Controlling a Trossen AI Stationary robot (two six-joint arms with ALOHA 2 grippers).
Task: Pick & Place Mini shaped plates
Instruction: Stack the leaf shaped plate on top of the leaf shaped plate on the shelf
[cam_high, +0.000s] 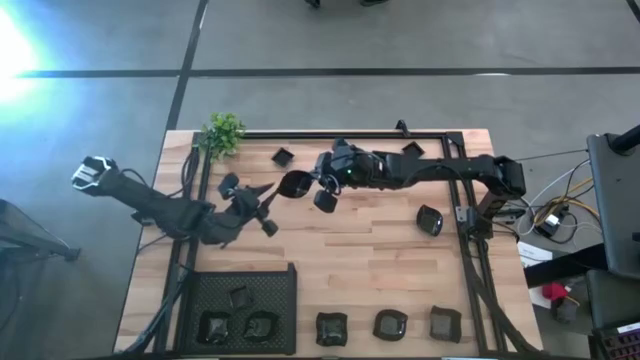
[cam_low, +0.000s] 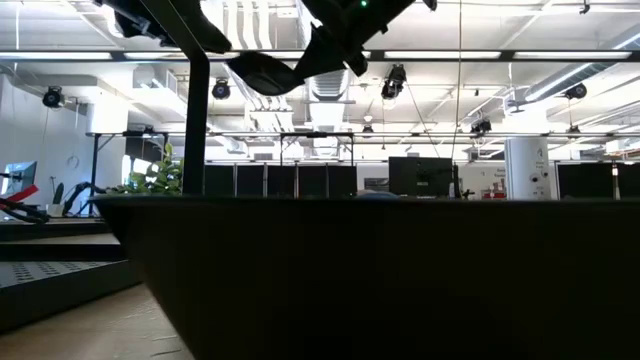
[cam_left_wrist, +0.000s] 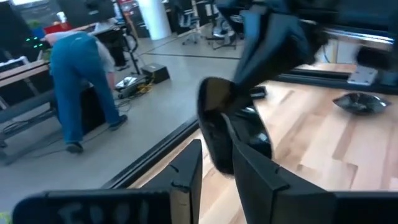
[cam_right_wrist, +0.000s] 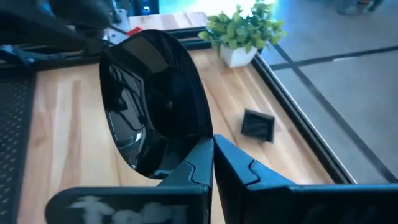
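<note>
My right gripper (cam_high: 318, 188) is above the table's middle, shut on a glossy black rounded mini plate (cam_high: 295, 183). The plate also shows in the right wrist view (cam_right_wrist: 152, 99) and, high up, in the low view (cam_low: 265, 70). My left gripper (cam_high: 268, 205) is open just left of it. Its two fingers (cam_left_wrist: 186, 171) are close by the plate's rim (cam_left_wrist: 217, 134). Other mini plates lie flat on the wood near the far edge (cam_high: 283, 155), at the right (cam_high: 430, 220) and along the near edge (cam_high: 390, 324). My right gripper pinches the plate's rim (cam_right_wrist: 198, 144) between its two fingers, coming slanted downward from the table's right. The plate is lifted clear of the table and stands on edge, its hollow side facing the wrist camera. My left gripper: I cannot tell whether its fingers touch the rim.
A black mesh tray (cam_high: 285, 275) at the near left holds three dark plates (cam_high: 240, 297). A small green plant (cam_high: 222, 133) stands at the far left corner. A black frame (cam_high: 460, 200) runs around the wooden table. A person bends over beyond the table (cam_left_wrist: 78, 81).
</note>
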